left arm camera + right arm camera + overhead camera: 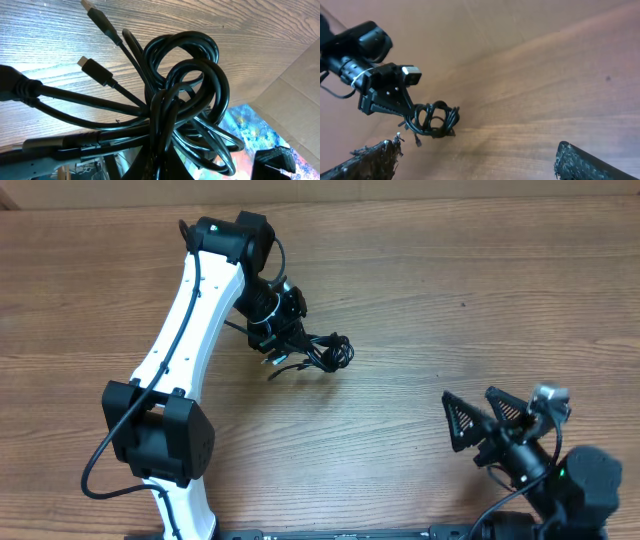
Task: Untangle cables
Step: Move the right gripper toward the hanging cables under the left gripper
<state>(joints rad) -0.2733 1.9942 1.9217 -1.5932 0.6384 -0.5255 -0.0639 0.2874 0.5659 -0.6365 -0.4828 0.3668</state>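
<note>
The cables (pixel 327 352) are a small knot of thin black cords near the middle of the wooden table. My left gripper (pixel 288 343) is shut on the knot's left side, reaching down from the white arm. In the left wrist view the cables (pixel 187 85) form tight overlapping loops, and two plug ends (pixel 94 70) stick out toward the upper left. The right wrist view shows the cables (pixel 434 120) hanging well above the table under the left gripper (pixel 395 102). My right gripper (pixel 482 423) stands open at the lower right, far from the cables, with nothing between its fingertips (pixel 375 159).
The wooden table (pixel 450 280) stretches wide between the knot and my right arm. A cardboard panel (pixel 295 85) and a colourful surface (pixel 247 127) show beyond the table in the left wrist view. The left arm's black elbow block (pixel 160 430) sits low at the left.
</note>
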